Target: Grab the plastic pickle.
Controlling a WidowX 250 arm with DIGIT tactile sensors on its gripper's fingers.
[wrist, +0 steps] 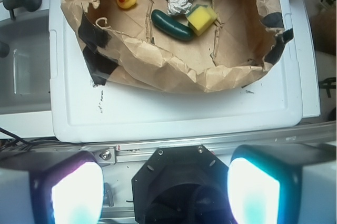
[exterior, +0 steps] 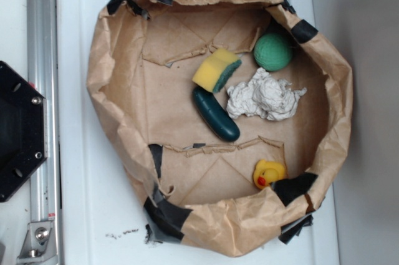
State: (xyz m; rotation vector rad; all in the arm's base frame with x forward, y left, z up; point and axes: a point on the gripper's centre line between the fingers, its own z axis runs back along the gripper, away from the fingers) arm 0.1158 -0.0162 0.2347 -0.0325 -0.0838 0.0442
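Note:
The plastic pickle (exterior: 216,114), dark teal-green and glossy, lies on the floor of a brown paper basket (exterior: 112,90), slanting from upper left to lower right, its upper end touching a yellow sponge (exterior: 216,70). The wrist view also takes in the pickle (wrist: 171,25), far ahead, inside the paper basket (wrist: 158,66). My gripper (wrist: 166,192) is open, its two glowing pads (wrist: 76,192) wide apart with nothing between them, hovering over the black robot base (wrist: 181,187), well short of the basket. The gripper itself is out of the exterior view.
In the basket also lie a round green ball (exterior: 273,51), a crumpled white paper wad (exterior: 265,96) and a yellow rubber duck (exterior: 269,173). The basket stands on a white lid (exterior: 81,153). A metal rail (exterior: 42,90) and the black base (exterior: 19,131) are at the left.

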